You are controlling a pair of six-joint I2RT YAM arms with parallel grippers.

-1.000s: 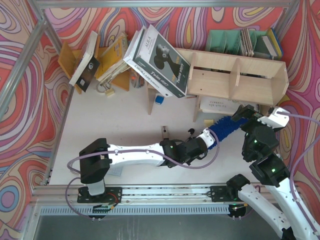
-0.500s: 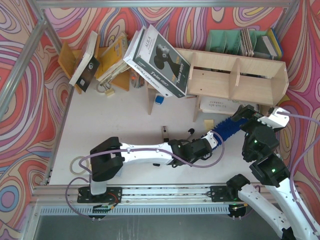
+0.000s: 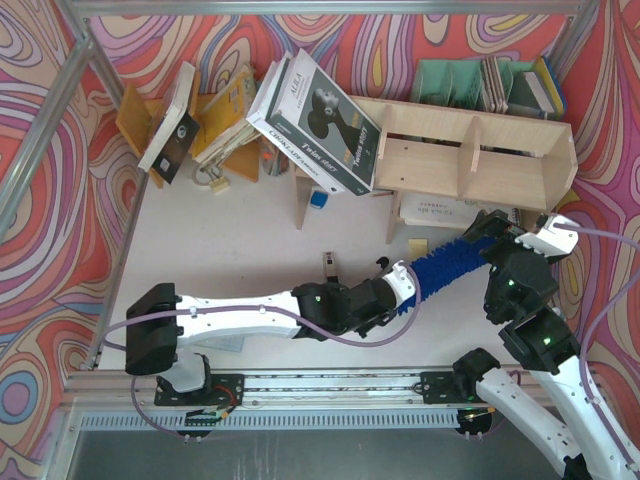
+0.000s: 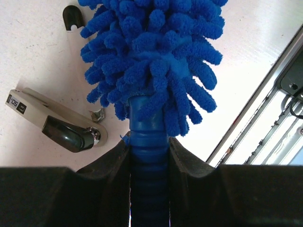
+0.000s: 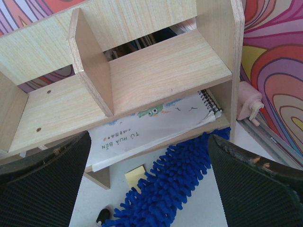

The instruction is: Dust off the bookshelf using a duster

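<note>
The blue fluffy duster point(image 3: 452, 262) lies slanted low over the white table point(image 3: 230, 240), in front of the right half of the bookshelf point(image 3: 470, 165). Its slim ribbed handle is at the near end. The left claw point(image 4: 149, 151) is shut tight on that handle, one black finger pressed on each side. The fluffy end points away to the right. It reaches up to the front edge of the shelf's bottom board, close to the right side wall. I cannot tell if the fluff touches the wood.

The right claw point(image 5: 149, 179) hangs over the fluffy end. Its two fingers stand wide apart and it holds nothing.

The bookshelf is pale bare wood with upright boards that split it into open boxes. A spiral notebook point(image 5: 156, 127) with a cartoon on its cover lies flat in the bottom space. A yellow sticky pad point(image 5: 135, 176) sits on the table just in front of it, beside the duster.

A big book point(image 3: 320, 120) leans tilted against the left end of the shelf. Green file holders point(image 3: 450, 82) stand behind the shelf by the bright swirly wall. An orange-yellow book rack point(image 3: 215, 125) stands at the back left. A small silver and black tool point(image 4: 52, 120) lies on the table near the left claw.
</note>
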